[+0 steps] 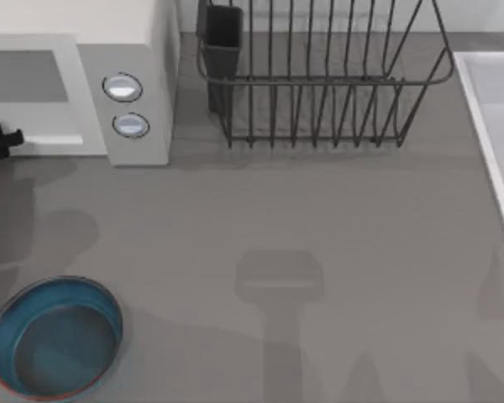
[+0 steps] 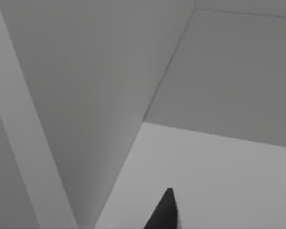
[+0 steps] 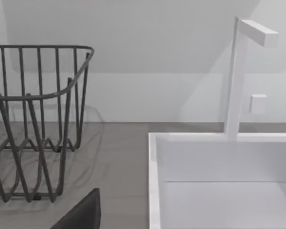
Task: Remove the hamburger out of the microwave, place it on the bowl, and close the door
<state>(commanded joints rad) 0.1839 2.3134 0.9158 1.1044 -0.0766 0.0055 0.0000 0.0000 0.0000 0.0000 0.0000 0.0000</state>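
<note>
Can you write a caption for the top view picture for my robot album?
Left end effector at the microwave; the bowl waits.

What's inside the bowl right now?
Nothing: the bowl shows only its bare teal floor, no hamburger. The left gripper is at the microwave front; the cavity's contents are hidden from view.

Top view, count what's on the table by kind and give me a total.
Microwave: 1
Bowl: 1
Dish rack: 1
Sink: 1
Total: 4
</note>
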